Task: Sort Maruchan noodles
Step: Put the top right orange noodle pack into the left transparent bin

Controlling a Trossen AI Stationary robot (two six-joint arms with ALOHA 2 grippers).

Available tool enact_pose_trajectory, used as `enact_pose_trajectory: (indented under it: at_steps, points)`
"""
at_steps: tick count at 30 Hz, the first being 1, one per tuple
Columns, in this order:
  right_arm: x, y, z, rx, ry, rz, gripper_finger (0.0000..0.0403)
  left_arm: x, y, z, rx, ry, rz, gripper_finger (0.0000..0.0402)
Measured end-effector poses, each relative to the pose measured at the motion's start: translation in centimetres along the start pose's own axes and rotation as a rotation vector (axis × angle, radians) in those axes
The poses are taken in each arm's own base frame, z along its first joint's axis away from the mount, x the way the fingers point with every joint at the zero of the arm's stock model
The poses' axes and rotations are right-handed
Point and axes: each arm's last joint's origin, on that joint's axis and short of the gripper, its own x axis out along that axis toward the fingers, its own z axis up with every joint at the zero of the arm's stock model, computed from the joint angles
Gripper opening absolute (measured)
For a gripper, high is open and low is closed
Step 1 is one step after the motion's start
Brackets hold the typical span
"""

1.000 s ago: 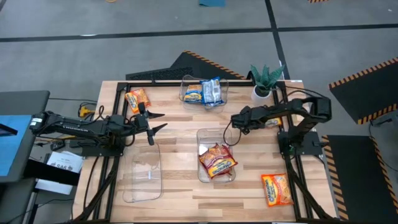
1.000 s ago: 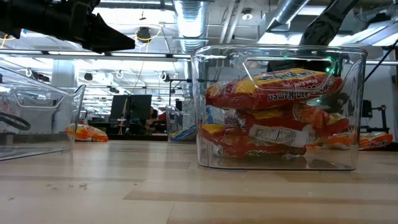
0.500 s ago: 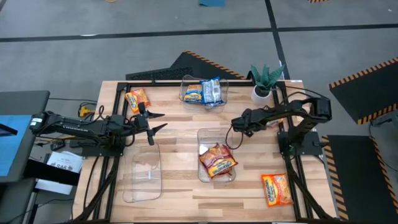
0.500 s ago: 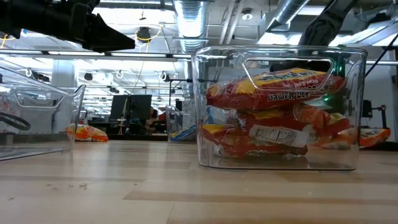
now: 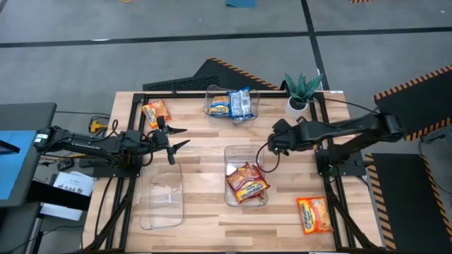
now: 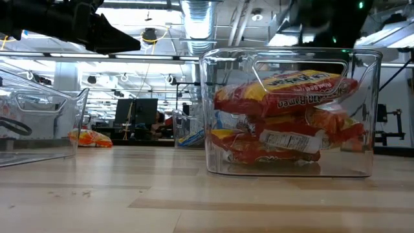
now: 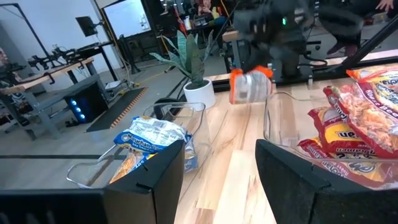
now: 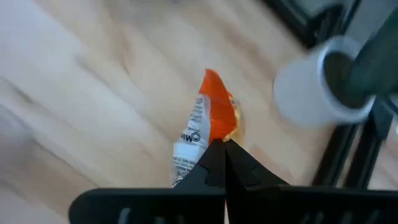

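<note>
My right gripper hangs over the table just beyond the middle clear bin, shut on an orange Maruchan noodles packet; the high view hides that packet under the gripper. The middle bin holds red-brown packets. A far bin holds blue packets. A third clear bin stands at the near left. Two more orange packets lie flat on the table, one at the far left and one at the near right. My left gripper waits open at mid left. My right gripper pinches one end of the orange packet between its two fingertips, which point down from above. The packet hangs below the fingers, clear of the table.
A potted plant in a white pot stands at the far right, close behind my right arm. Black frame rails run along the table's edges. Bare wood lies between the bins.
My right gripper has shut on the orange packet that lay on the table under it. It has then gone up with the packet, which has left the table and the low view. The arm has stretched out flatter.
</note>
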Motion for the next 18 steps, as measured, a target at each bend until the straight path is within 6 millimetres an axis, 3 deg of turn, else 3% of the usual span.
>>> enact_pose_trajectory:
  at_steps: [5,9,14,18]
  points:
    - [-3.4,-0.4,2.3,0.046,-0.204,0.099,0.0007,0.0,0.0,0.1,0.014,-0.009,0.003,0.0187]
    - [-5.0,0.8,4.4,0.069,-0.407,0.233,0.0007,-0.1,0.2,0.2,0.049,-0.006,0.06,0.0187]
    - [-6.2,4.2,6.9,0.029,-0.638,0.448,0.0007,-0.9,0.9,0.6,0.057,-0.004,0.193,0.0187]
    - [-6.4,8.2,8.0,-0.033,-0.808,0.676,0.0007,-1.8,1.4,1.2,0.044,-0.036,0.235,0.0187]
